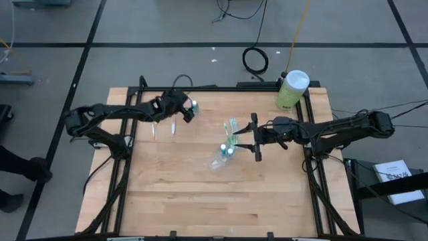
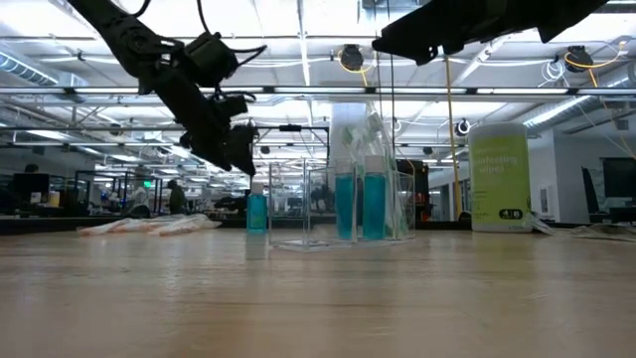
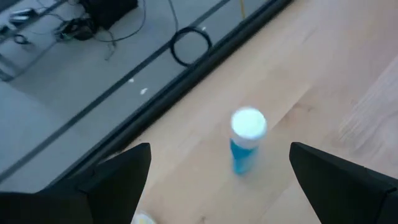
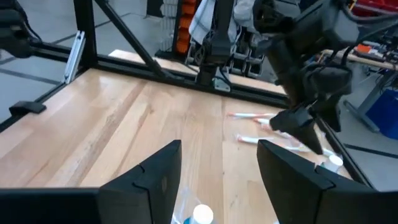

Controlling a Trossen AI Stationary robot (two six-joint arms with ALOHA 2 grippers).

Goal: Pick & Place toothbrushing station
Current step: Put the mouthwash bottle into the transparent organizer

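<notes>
Clear plastic, thin-walled and boxy — that is the small toothbrush holder [image 1: 221, 159] you have near the middle of the pale wooden table [image 1: 200, 207]. In the low view it stands upright with two blue-filled tubes [image 2: 360, 204] and a green-white toothbrush [image 1: 233, 128] inside it. A third small tube with a blue body and white cap [image 3: 247, 144] stands alone on the wood toward the far left, well apart from the holder. At least three slim pink-white toothbrushes [image 1: 163, 128] lie flat side by side on the table just nearer the left edge than that tube.

Your left gripper [image 1: 190, 110] hovers above the lone tube, fingers spread wide with the tube seen between them and nothing held. Your right gripper [image 1: 254, 139] sits just right of the holder, also parted and empty — its fingers [image 4: 155, 168] frame a white cap in the wrist view. A tall pale-green canister with a white lid [image 1: 292, 90] stands at the far right corner.
</notes>
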